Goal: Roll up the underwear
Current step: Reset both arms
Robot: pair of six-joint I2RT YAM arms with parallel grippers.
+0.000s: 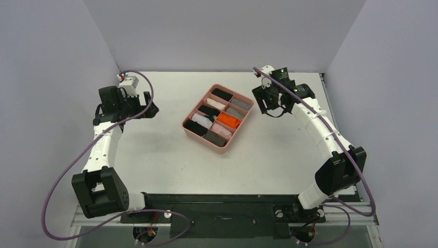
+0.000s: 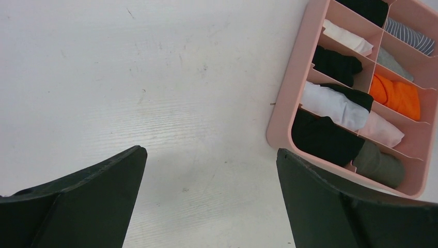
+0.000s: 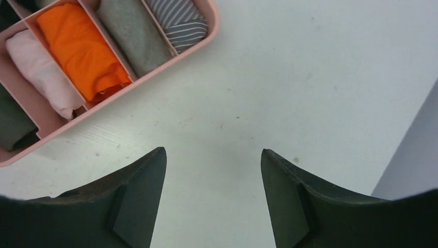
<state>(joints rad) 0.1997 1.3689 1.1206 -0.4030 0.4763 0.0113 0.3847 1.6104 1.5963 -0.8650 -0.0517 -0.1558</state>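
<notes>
The underwear (image 1: 216,138) lies as a dark grey-brown roll in the near corner compartment of the pink tray (image 1: 223,150). It also shows in the left wrist view (image 2: 379,164) and at the left edge of the right wrist view (image 3: 13,126). My left gripper (image 1: 148,105) hovers left of the tray, open and holding nothing (image 2: 212,155). My right gripper (image 1: 271,106) hangs just right of the tray's far corner, open over bare table (image 3: 213,152). Neither gripper touches the tray or any cloth.
The tray's other compartments hold rolled cloths: black (image 2: 335,64), white (image 2: 333,106), pink (image 3: 44,72), orange (image 3: 82,49), grey (image 3: 135,36) and grey striped (image 3: 178,20). Grey walls close the table on the left, back and right.
</notes>
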